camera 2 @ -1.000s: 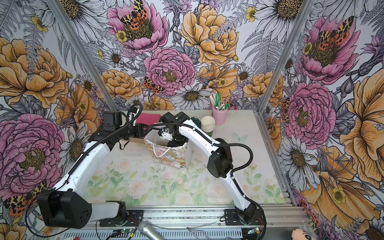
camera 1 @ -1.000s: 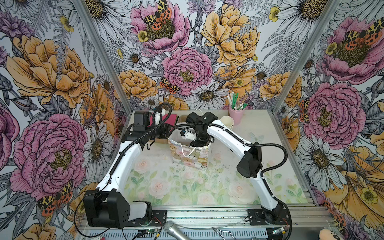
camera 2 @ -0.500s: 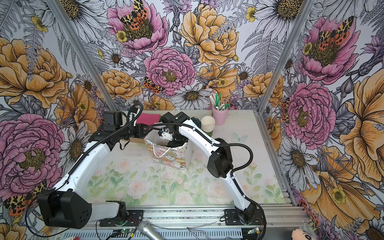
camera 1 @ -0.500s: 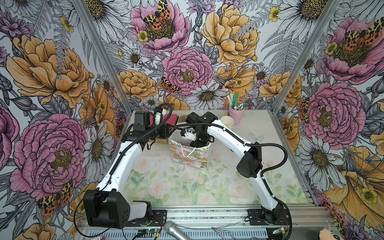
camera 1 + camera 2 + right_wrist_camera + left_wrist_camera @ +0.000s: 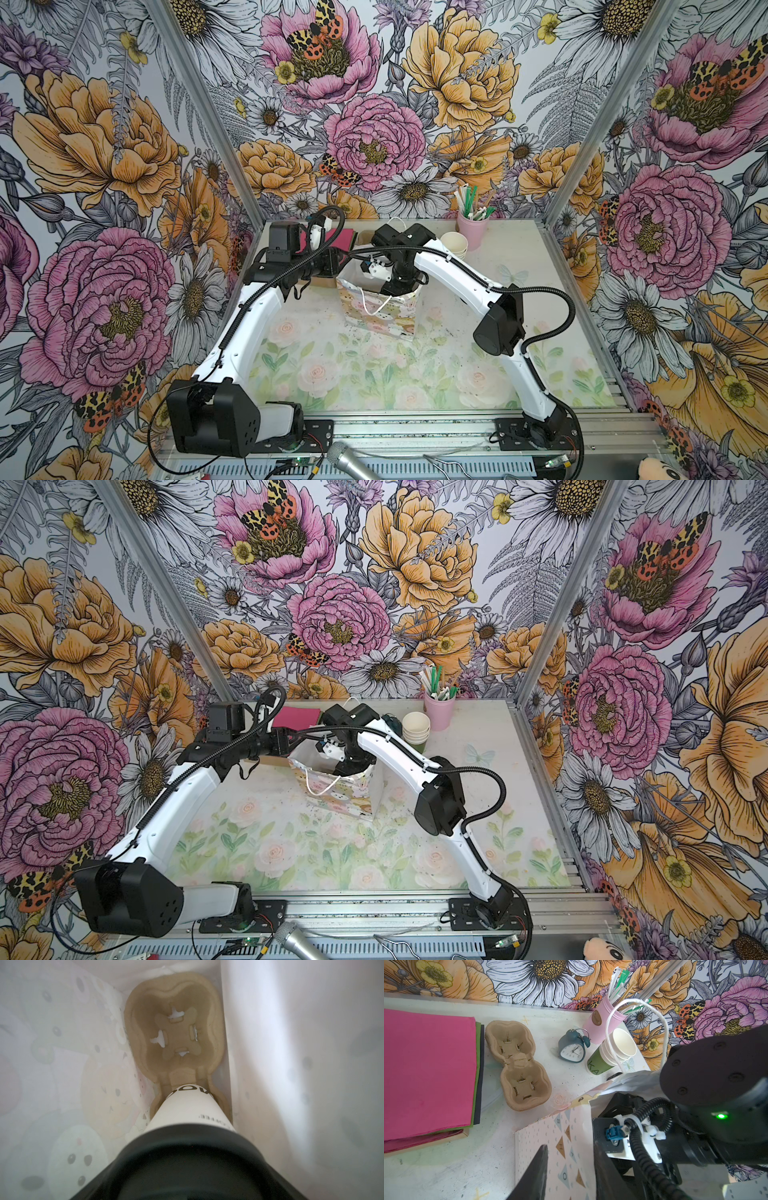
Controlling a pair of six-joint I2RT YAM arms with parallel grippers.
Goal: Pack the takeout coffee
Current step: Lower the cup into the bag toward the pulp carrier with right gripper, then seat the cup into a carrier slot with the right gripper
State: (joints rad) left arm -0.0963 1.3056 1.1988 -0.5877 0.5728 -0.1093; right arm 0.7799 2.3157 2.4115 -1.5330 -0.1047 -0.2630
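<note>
1. Done, as far as can be seen: the takeout coffee, a small white paper cup with a round black plastic lid, stands upright inside the pastel-printed paper gift bag. Its base sits in one pocket of a moulded brown pulp cup carrier lying on the bag's floor. The carrier's other pocket is empty.
2. The bag stands upright on the floral-topped table, about midway between the left and right edges and nearer the far edge than the near one.
3. The right gripper reaches down through the bag's mouth, directly above the lid. Its fingers stand wide apart, but I cannot tell whether they have hold of the cup.
4. The left gripper is at the end of the bag toward the table's left edge. Its fingers are partly apart with the end wall between them; whether they pinch the paper I cannot tell.
5. Left to do, in my judgement:

   - Lift the right arm out without snagging the white cord handle.
   - Let go of the bag.
6. Unused along the far edge are a second pulp carrier, a stack of nested paper cups with a green bottom cup, a teal alarm clock, a pink tumbler of straws and a pile of pink napkins.
</note>
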